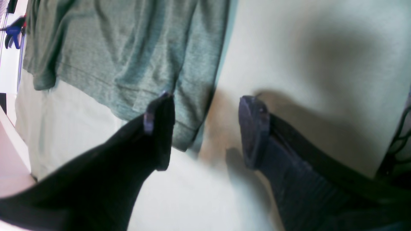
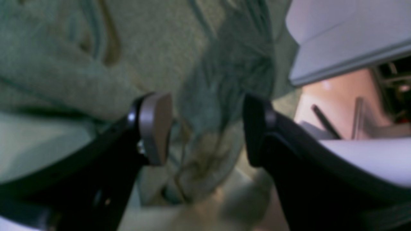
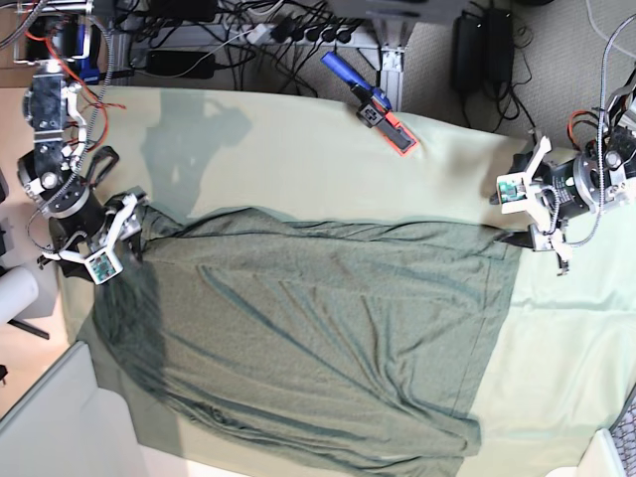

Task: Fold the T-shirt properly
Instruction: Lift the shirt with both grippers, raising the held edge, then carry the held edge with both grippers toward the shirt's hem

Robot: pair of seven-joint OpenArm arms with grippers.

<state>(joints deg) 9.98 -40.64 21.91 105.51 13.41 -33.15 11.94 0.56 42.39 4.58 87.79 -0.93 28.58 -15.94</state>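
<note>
Olive T-shirt (image 3: 308,338) lies long across my table (image 3: 566,338), between both released pincers, right pincer (image 2: 205,128) over its bunched edge, left pincer (image 1: 205,128) beside a corner.

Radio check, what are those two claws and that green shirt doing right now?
Left gripper open, at shirt corner. Right gripper open, bunched fabric between its fingers, not clamped. T-shirt spread out, wrinkled. Blue-and-red clamp lies beyond shirt, not blocking.
</note>
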